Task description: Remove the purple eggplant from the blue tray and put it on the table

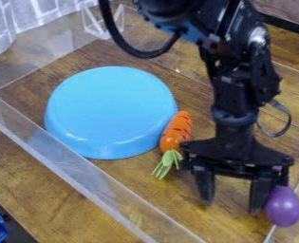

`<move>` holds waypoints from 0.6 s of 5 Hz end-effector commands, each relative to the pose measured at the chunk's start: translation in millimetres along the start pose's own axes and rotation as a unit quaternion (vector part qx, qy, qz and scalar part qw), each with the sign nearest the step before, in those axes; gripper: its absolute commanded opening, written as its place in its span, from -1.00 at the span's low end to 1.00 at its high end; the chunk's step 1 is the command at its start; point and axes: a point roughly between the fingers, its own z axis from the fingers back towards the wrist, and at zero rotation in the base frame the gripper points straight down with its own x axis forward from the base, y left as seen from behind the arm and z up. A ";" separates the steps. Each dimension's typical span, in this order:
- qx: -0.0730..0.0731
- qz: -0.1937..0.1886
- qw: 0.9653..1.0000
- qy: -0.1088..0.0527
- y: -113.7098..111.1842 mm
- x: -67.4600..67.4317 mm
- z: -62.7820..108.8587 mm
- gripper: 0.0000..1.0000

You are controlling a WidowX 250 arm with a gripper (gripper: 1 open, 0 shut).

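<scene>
The purple eggplant [284,205] hangs caught on the outside of the gripper's right finger at the lower right, well away from the blue tray [107,109]. The tray is a round light-blue dish at centre left with nothing on its surface. My gripper [229,195] hangs open just left of the eggplant, its two black fingers [205,187] pointing down with nothing between them. The right finger stands close beside the eggplant.
An orange toy carrot [175,133] with green leaves lies between the tray and the gripper. Low clear acrylic walls [63,159] edge the tabletop along the front left. The black arm [235,66] rises above the gripper.
</scene>
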 end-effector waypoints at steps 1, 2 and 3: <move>-0.010 -0.022 0.999 -0.022 -6.4 17.9 18.9 1.00; -0.007 -0.036 0.999 -0.022 -3.9 28.4 20.9 1.00; -0.004 -0.047 0.999 -0.020 -4.1 27.2 24.7 1.00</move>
